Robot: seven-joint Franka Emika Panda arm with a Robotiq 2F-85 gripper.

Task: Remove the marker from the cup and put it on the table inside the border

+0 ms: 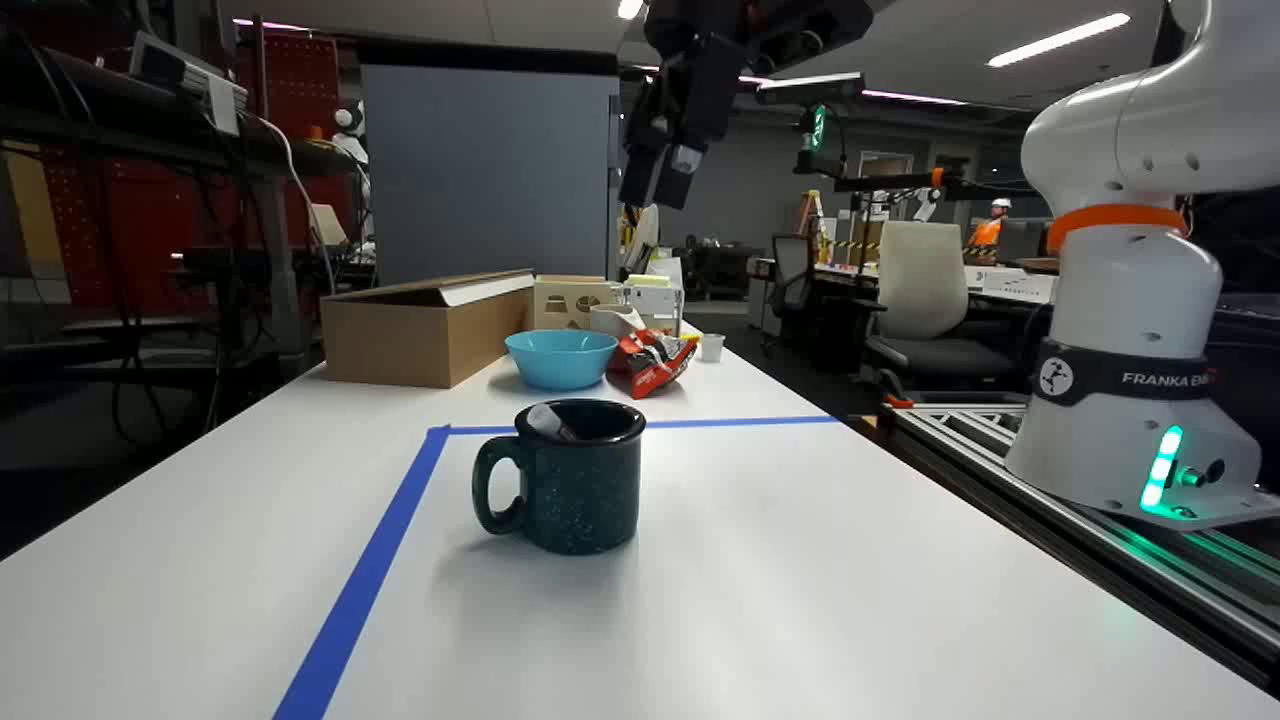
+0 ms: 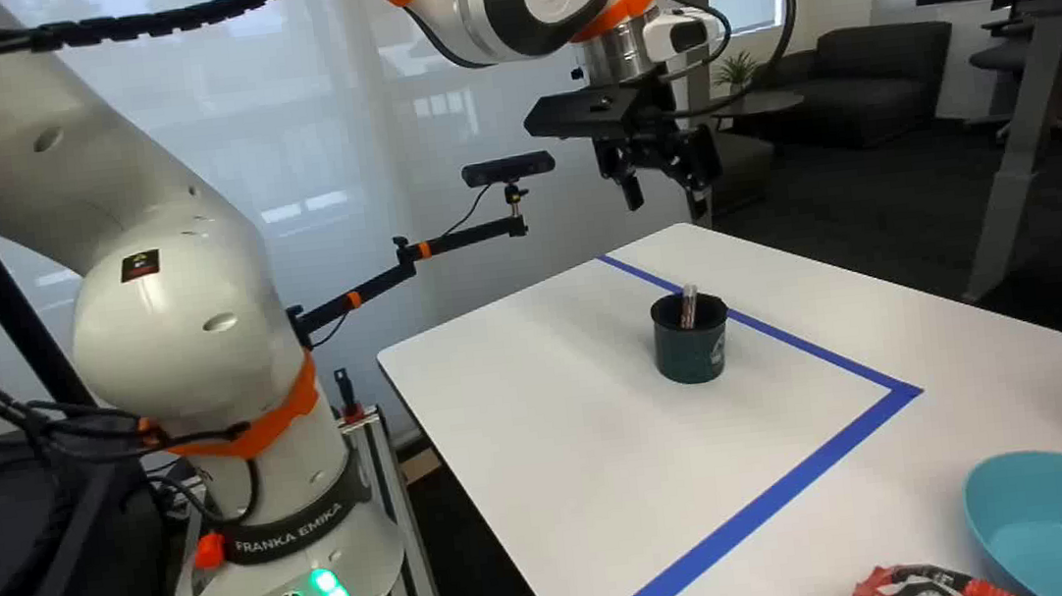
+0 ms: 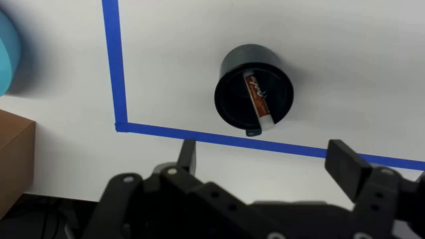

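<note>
Hand (image 3: 261, 154), lower wrist view: spread wide, nothing held. Marker (image 3: 258, 98), upper centre: in cup (image 3: 249, 54). Grasp judged pending: alignment, then descent, required.

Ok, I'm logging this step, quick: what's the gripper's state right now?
Gripper: open, holding nothing; the marker is in the cup.

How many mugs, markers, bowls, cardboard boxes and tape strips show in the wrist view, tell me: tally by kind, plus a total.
Dark green mug: 1
Expo marker: 1
Blue bowl: 1
Cardboard box: 1
Blue tape strips: 2
Total: 6
</note>
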